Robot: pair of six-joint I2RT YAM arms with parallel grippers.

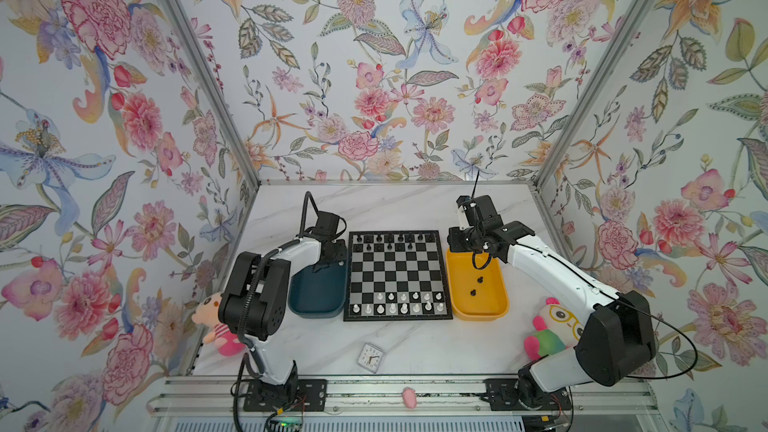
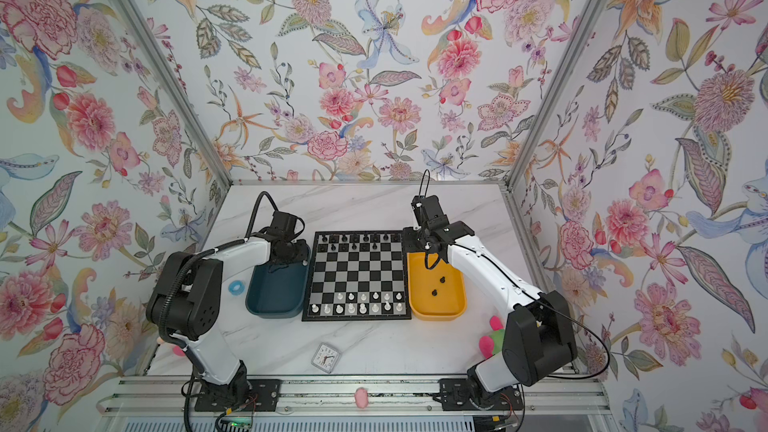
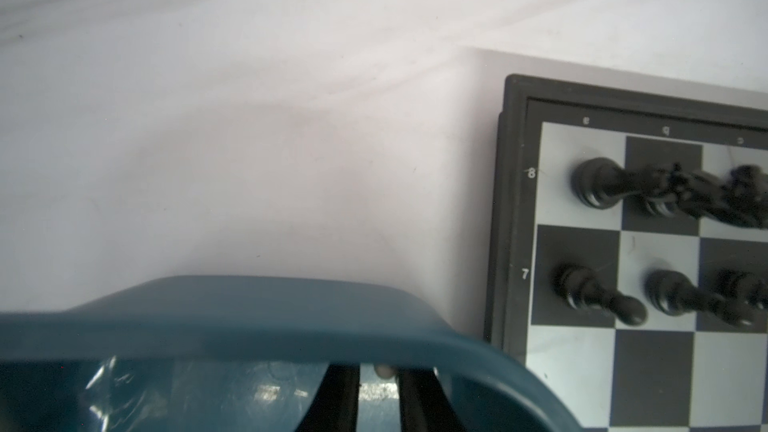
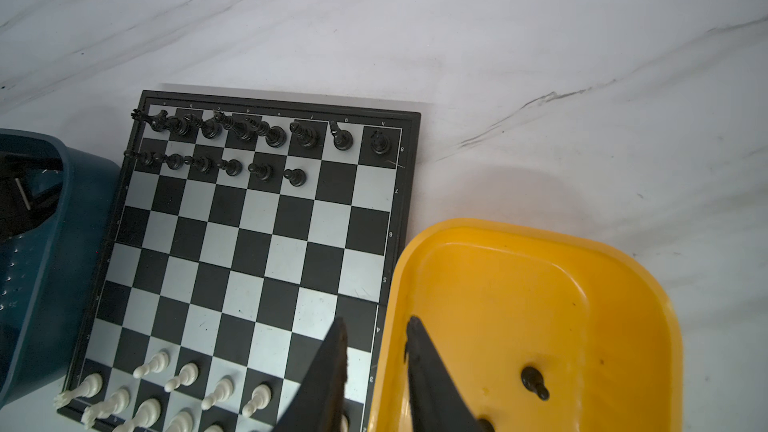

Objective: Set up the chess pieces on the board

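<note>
The board (image 1: pixel 397 276) lies mid-table in both top views. Black chess pieces (image 1: pixel 379 238) stand in its far two rows and white chess pieces (image 1: pixel 392 308) stand in its near two rows. Two black pieces (image 1: pixel 480 280) lie in the yellow tray (image 1: pixel 478 317); one of them (image 4: pixel 534 382) shows in the right wrist view. My right gripper (image 4: pixel 376 326) hangs open and holds nothing, over the seam between board and yellow tray. My left gripper (image 3: pixel 378 369) reaches into the teal tray (image 3: pixel 249 317). Its fingers stand close together with a small white piece (image 3: pixel 384 371) between them, and the tray rim hides their tips.
A small alarm clock (image 1: pixel 370 357) lies near the table's front. Plush toys sit at the front left (image 1: pixel 216 322) and front right (image 1: pixel 548 330). In a top view, a blue ring (image 2: pixel 236 286) lies left of the teal tray. A pink object (image 1: pixel 409 397) rests on the front rail.
</note>
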